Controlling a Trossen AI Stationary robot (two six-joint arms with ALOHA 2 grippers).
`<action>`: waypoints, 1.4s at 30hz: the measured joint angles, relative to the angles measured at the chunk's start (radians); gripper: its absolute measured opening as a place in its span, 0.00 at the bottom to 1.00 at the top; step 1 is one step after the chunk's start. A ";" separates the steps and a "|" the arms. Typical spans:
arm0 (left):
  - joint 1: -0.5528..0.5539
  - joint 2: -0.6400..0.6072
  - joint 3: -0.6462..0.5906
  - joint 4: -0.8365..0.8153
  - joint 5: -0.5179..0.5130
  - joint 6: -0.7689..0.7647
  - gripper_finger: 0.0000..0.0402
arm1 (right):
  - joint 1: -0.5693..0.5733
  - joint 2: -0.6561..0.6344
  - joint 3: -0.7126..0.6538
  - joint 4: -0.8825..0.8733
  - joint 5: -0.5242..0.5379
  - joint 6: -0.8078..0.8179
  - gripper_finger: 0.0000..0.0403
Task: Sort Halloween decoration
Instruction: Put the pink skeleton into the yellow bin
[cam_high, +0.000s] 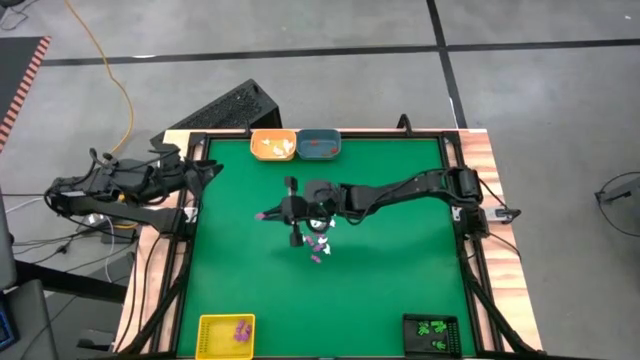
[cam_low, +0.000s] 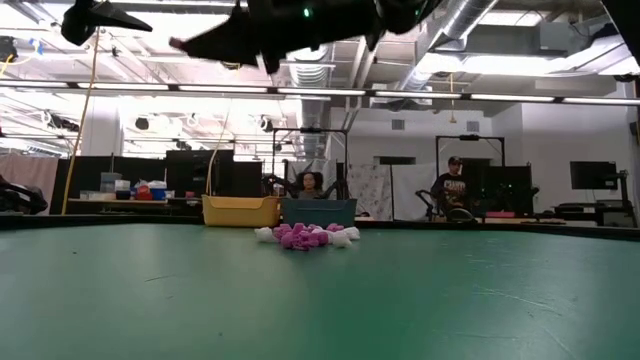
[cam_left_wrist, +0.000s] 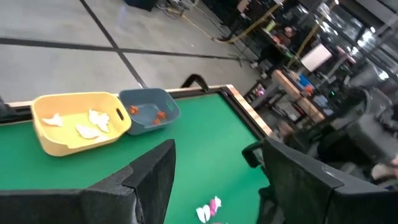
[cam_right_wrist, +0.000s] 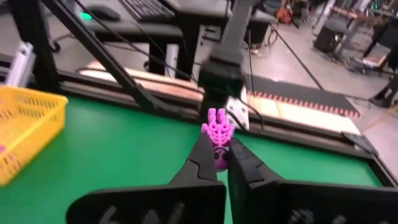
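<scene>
Right gripper (cam_right_wrist: 217, 163), fingers clamped on purple trinket (cam_right_wrist: 217, 132), lifted above tabletop (cam_high: 380, 280). Left gripper (cam_left_wrist: 211, 180) parked at edge, fingers partly open. Trays part-filled; mixed pile (cam_low: 305, 236) mid-tabletop unsorted — sorting roughly midway.
</scene>
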 joint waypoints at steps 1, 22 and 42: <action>0.000 0.000 0.000 0.000 0.014 0.006 0.58 | 0.010 0.000 0.009 0.000 0.000 0.000 0.02; 0.000 -0.001 0.000 -0.003 0.253 0.110 0.58 | 0.194 0.416 0.630 -0.272 0.078 0.004 0.02; 0.000 -0.001 0.000 -0.048 0.299 0.116 0.58 | 0.315 0.505 0.735 -0.329 -0.147 0.145 0.02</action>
